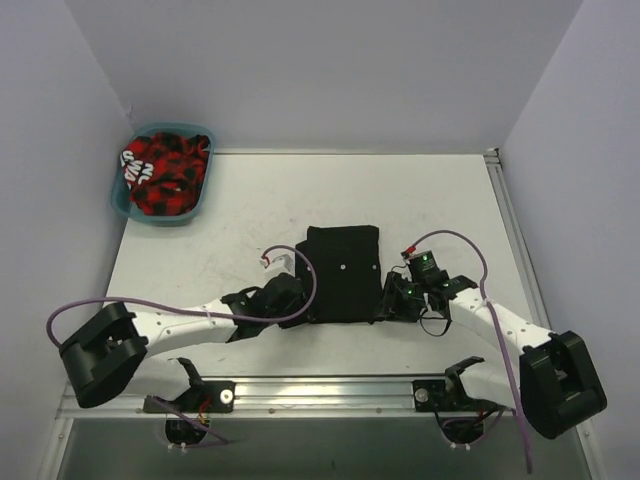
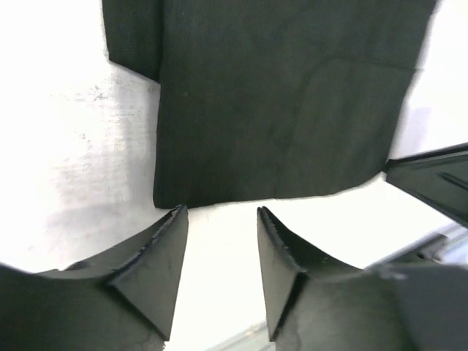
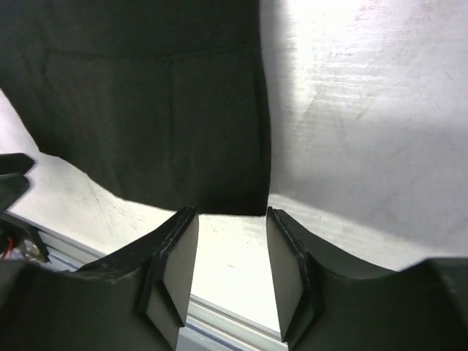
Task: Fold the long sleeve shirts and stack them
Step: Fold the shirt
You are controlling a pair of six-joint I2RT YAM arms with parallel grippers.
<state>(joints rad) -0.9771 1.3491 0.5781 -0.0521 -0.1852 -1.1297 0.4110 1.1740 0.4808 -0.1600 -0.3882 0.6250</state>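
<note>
Shirt [image 1: 342,272] lies folded mid-table; left gripper [image 2: 219,219] and right gripper [image 3: 231,216], both spread and empty, flank its near corners. Best pinch both corners evenly.

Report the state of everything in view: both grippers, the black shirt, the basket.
black shirt: folded into a flat rectangle, not gripped.
left gripper: jaws open, empty, at the shirt's near left corner.
right gripper: jaws open, empty, at the shirt's near right corner.
teal basket: upright at far left, occupied.
red-and-black garment: crumpled inside the basket, unfolded.
</note>
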